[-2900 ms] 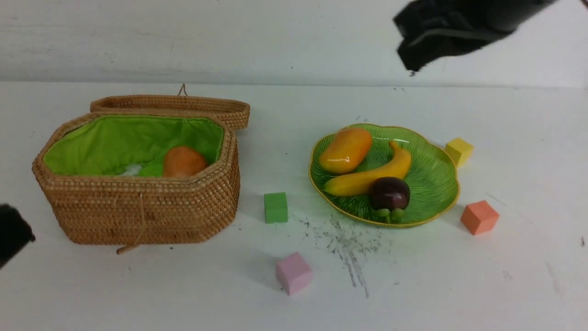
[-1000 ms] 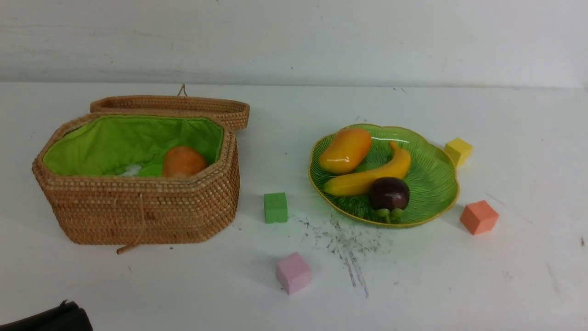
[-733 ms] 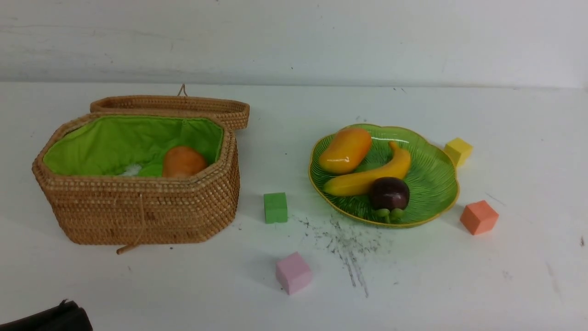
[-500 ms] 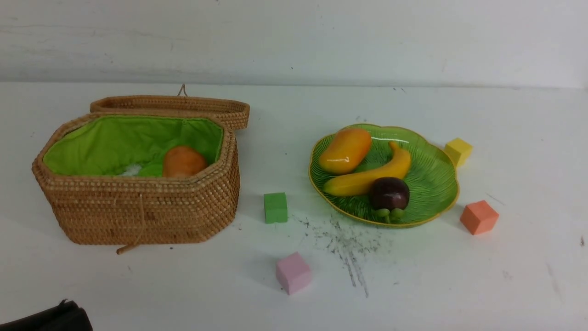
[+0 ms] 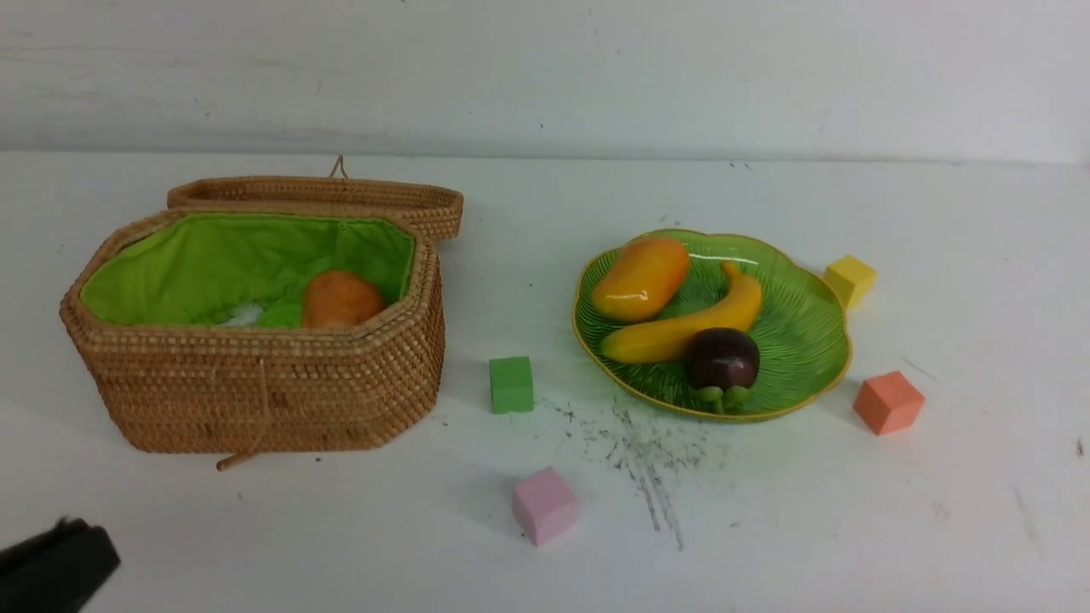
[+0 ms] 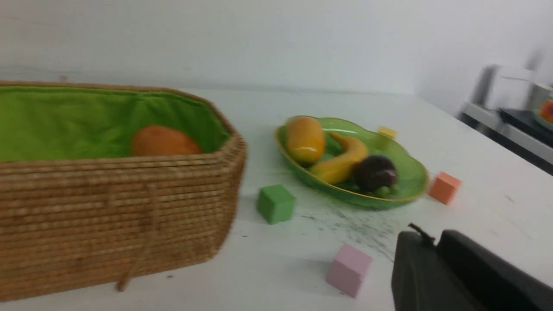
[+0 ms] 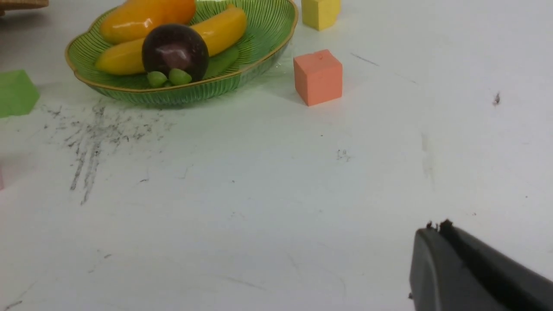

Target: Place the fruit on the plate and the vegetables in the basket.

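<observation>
With mango [image 5: 640, 278], banana [image 5: 681, 328] and mangosteen [image 5: 723, 358] plated, both empty grippers, fingers closed, should be parked clear of the wicker basket [image 5: 255, 383].

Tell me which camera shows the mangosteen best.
The right wrist view: the mangosteen is close and sharp, its green cap lobes facing the camera at the plate's near rim. The front view shows it smaller but whole. The left wrist view shows it small and blurred.
</observation>
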You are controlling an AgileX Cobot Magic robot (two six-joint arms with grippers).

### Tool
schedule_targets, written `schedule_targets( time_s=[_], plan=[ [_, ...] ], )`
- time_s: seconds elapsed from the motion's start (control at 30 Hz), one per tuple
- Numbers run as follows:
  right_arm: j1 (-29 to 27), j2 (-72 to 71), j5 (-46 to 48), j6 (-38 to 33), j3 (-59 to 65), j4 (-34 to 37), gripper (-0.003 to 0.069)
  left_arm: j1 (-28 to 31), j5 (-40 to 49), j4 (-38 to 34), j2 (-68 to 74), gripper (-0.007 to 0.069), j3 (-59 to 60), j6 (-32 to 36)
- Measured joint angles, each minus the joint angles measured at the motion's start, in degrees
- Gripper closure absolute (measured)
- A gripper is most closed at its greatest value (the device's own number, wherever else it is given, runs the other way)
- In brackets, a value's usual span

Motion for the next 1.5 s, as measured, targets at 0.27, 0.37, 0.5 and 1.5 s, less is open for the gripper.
schedule_targets(
  time_s=[0.27, 0.37, 0.5, 1.5],
  plan=[
    [0.0, 0.0, -0.1, 0.0, 0.0, 0.0, 0.0657, 22.2, -7.1, -19.3, -3.2, 0.0638, 8.3, 20.7],
    [0.0, 0.0, -0.1, 0.0, 0.0, 0.0, 0.0655, 27.2, -7.7, -27.5, -7.2, 0.0638, 12.4, 29.2],
    [0.0, 0.0, -0.2, 0.0, 0.0, 0.0, 0.0652, 28.7, -1.9, -31.7, -8.7, 0.0638, 14.2, 32.9],
    [0.0, 0.0, -0.2, 0.0, 0.0, 0.0, 0.0628, 28.8, 7.1, -32.8, -8.7, 0.0638, 14.4, 30.9]
  ],
)
